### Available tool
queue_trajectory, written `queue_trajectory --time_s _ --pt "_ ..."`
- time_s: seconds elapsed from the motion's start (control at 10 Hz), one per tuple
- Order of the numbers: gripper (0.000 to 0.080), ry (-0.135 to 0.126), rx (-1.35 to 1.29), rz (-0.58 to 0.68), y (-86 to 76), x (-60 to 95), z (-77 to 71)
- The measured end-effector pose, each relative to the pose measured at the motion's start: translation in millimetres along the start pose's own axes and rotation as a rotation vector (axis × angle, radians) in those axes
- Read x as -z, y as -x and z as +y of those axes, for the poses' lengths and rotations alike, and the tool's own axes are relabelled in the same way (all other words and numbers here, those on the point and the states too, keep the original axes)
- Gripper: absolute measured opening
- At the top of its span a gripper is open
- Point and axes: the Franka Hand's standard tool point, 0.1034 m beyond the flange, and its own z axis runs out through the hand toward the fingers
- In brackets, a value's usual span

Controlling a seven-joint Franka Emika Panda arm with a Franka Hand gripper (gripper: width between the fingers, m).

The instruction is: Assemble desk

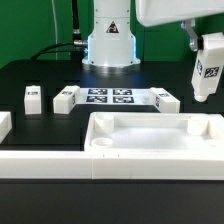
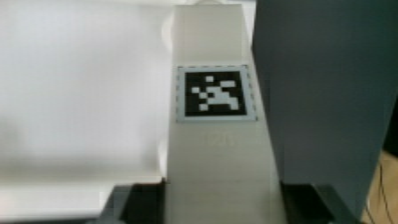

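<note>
The white tray-like tabletop (image 1: 100, 150) lies at the front of the black table, its hollow side up. My gripper (image 1: 201, 42) hangs above the tabletop's corner on the exterior view's right, shut on a white square-section leg (image 1: 208, 72) that points down, its lower end a little above the rim. In the wrist view the held leg (image 2: 217, 130) runs away from the dark fingers (image 2: 143, 205) with its tag facing the camera, and the white tabletop (image 2: 71, 100) lies beyond it. Three loose legs lie behind the tabletop: one (image 1: 33, 97), a second (image 1: 66, 98) and a third (image 1: 167, 100).
The marker board (image 1: 110, 97) lies flat between the loose legs, in front of the robot's base (image 1: 108, 45). A white block (image 1: 4, 125) sits at the edge on the exterior view's left. A white rail (image 1: 110, 170) runs along the front.
</note>
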Motion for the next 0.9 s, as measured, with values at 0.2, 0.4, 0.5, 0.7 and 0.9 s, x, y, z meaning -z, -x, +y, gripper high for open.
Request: queue_trajectory --time_s 0.2,0.4,0.5,0.7,0.9 --pt "0.029 0.007 0.005 0.113 -2.5 -4.8 -3.4" --pt "0.029 0.015 0.021 0.142 -2.9 -6.0 -0.7" --pt "0.029 0.019 0.059 0.149 -19.9 5.3 4.0" --pt "0.029 0.026 0.114 0.175 -43.1 16.9 16.0" --pt "0.029 0.024 0.111 0.167 -38.3 12.0 12.9"
